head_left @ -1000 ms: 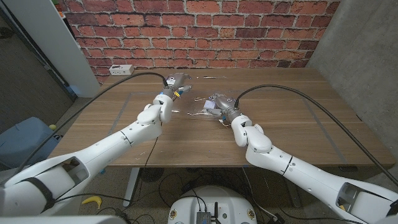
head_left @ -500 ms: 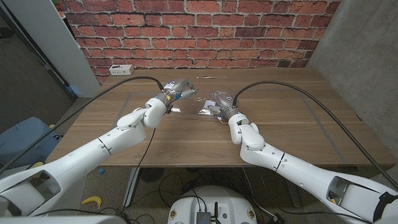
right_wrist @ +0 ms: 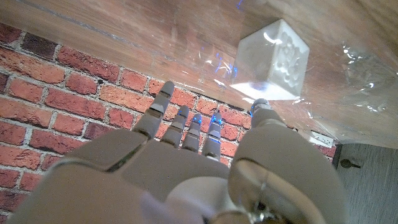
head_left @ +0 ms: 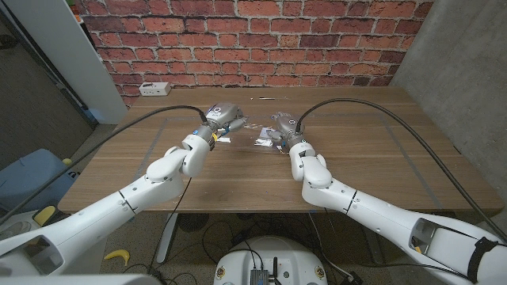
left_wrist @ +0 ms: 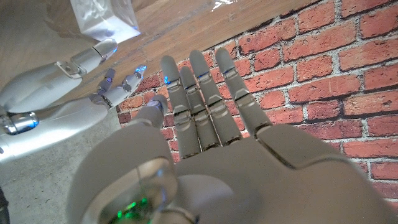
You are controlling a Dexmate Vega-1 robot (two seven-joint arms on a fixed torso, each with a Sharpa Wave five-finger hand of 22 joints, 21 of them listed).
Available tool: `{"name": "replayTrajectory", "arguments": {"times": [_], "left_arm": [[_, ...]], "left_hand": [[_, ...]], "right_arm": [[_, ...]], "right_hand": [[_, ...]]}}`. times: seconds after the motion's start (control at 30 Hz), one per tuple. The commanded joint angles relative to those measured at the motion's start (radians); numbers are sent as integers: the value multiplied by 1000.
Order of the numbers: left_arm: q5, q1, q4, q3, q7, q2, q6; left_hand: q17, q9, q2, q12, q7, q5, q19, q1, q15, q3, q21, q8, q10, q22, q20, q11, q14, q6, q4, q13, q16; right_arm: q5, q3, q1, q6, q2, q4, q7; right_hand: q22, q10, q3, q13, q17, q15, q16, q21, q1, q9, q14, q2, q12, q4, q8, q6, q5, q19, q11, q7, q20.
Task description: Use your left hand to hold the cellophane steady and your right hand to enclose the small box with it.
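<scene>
The small white box [head_left: 264,137] sits on a clear cellophane sheet [head_left: 249,131] at the table's middle. It also shows as a white cube with an embossed side, box [right_wrist: 273,57], on the crinkled cellophane [right_wrist: 348,81]. My left hand [head_left: 224,116] hovers just left of the sheet with its fingers straight and close together, holding nothing; the left hand [left_wrist: 205,130] has the box [left_wrist: 103,17] beyond its fingertips. My right hand [head_left: 282,127] is right beside the box on its right, fingers extended past it, gripping nothing. The right hand [left_wrist: 68,93] has its fingers apart.
A white power strip [head_left: 154,88] lies at the table's far left edge, below the brick wall [head_left: 261,32]. Another bit of clear film [head_left: 269,98] lies near the far edge. A blue bin [head_left: 24,178] stands on the floor to the left.
My left hand has moved back toward me, staying at about the same height. My right hand has shifted slightly farther along the box's right side. The box has stayed in place.
</scene>
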Motion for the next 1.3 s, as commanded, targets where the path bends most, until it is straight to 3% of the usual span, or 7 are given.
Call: {"name": "replayTrajectory", "arguments": {"times": [0.03,0.2,0.4,0.57,0.8,1.07,1.3], "left_arm": [[84,3,-47,6,-221,-8,189],[38,-42,-21,21,-346,-11,203],[43,-91,14,65,-430,-19,231],[48,-115,49,89,-440,-27,236],[49,-152,96,121,-461,-36,223],[39,-184,135,151,-492,-43,198],[48,-195,135,164,-504,-42,200]], "left_hand": [[-55,1,-16,-15,1,13,-26,-20,12,24,14,-18,-15,-3,26,17,-39,-23,5,11,-60],[-142,-11,-8,-67,-7,21,-82,-63,48,81,-20,-74,-79,-70,72,42,-132,-88,16,-2,-157],[-173,-39,-5,-119,2,21,-147,-88,68,145,-59,-136,-128,-130,91,60,-235,-156,20,-30,-235],[-178,-73,-21,-200,-17,-1,-297,-118,83,172,-136,-211,-263,-172,88,51,-421,-321,5,-66,-270],[-180,-98,-15,-229,-48,-22,-430,-119,81,142,-213,-216,-421,-180,51,35,-597,-507,-8,-100,-270],[-179,-105,3,-228,-53,-24,-469,-121,81,130,-239,-216,-471,-181,41,31,-645,-567,5,-113,-267],[-172,-107,23,-226,-58,-22,-492,-121,83,137,-254,-213,-496,-180,58,34,-667,-595,34,-119,-261]], "right_arm": [[11,-19,18,-27,-1,2,-31],[8,-20,12,-35,-14,-22,-41],[7,-12,-3,-38,-31,-55,-57],[6,2,-25,-33,-48,-92,-83],[11,42,-74,-26,-69,-154,-136],[44,107,-149,24,-105,-222,-219],[72,136,-186,58,-182,-300,-148]], "right_hand": [[2,-2,4,1,1,-6,8,-4,6,3,-4,4,5,-4,5,1,0,7,-2,5,-4],[2,-1,6,1,-1,-7,8,-4,10,3,-3,5,6,-9,6,3,0,9,0,6,-3],[2,6,7,1,-3,-8,11,-5,15,3,2,6,10,-14,9,8,1,11,-2,6,-4],[2,10,9,1,-4,-8,14,-4,19,2,9,8,12,-18,11,13,1,16,-3,7,-3],[2,28,10,0,-8,-11,21,-2,25,2,23,6,19,-27,14,21,1,28,-6,7,-2],[4,140,16,1,-15,-47,69,12,42,1,141,4,51,-56,38,113,2,92,2,17,-1],[6,217,28,3,-23,-59,89,19,60,1,207,-5,70,-80,50,172,5,123,6,27,-9]]}}
